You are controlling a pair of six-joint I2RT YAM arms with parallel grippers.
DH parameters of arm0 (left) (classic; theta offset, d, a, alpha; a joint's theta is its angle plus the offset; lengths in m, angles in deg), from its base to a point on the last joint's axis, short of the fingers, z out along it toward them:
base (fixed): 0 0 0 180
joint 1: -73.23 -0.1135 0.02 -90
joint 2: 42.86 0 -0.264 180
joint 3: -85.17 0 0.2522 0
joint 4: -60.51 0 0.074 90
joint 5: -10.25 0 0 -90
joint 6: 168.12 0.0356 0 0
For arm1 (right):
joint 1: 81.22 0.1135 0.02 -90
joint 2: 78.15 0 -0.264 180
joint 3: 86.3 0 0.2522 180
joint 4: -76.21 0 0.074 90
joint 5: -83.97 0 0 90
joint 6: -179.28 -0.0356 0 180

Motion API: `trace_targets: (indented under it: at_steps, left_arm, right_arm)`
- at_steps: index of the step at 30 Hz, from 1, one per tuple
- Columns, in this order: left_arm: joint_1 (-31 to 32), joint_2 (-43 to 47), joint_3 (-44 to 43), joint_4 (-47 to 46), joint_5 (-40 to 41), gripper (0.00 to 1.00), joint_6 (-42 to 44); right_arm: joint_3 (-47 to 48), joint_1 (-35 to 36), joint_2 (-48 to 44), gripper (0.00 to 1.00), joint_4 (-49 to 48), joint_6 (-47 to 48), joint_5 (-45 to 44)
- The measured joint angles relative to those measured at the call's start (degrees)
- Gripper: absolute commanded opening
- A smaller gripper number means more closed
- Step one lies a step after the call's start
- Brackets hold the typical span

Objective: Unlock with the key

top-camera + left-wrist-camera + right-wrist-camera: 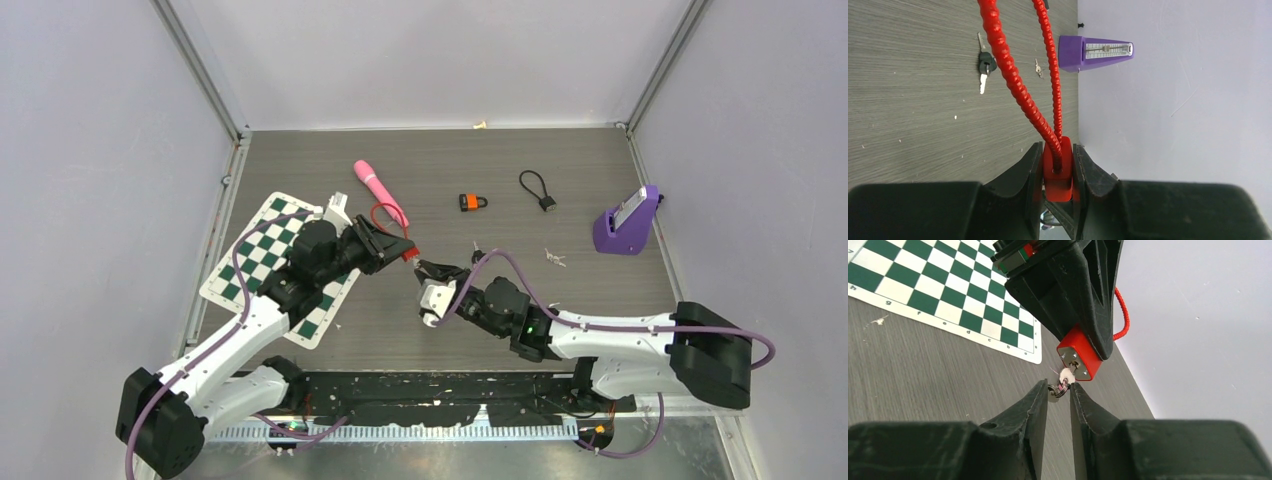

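Gripping stage, key (1066, 375) apparently seated in red padlock (1082, 354) | left gripper (1057, 152) jaws clamped on padlock body | right gripper (1059, 386) jaws narrow around key ring (1057, 390), pinch unclear | key just beyond right fingertips | next: 1 firm pinch on key head, then twist.

Overhead, 2 wrist close-ups (shared padlock (1079, 359))

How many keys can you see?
At least 4: a key at the keyhole of the red lock, two black-headed keys on the table, a small silver key nearby. Others may be hidden.
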Motion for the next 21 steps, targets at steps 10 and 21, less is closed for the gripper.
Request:
trace_targets:
  at_steps: [10, 21]
  left_arm:
    - [0.0, 0.1, 0.0, -0.2, -0.5, 0.0, -0.5]
    - [0.3, 1.1, 1.9, -4.7, 2.1, 0.0, -1.6]
  right_arm:
    - [0.2, 1.0, 2.9, 0.15, -5.1, 2.2, -4.3]
    - [1.2, 1.4, 5.8, 0.05, -10.1, -3.8, -8.1]
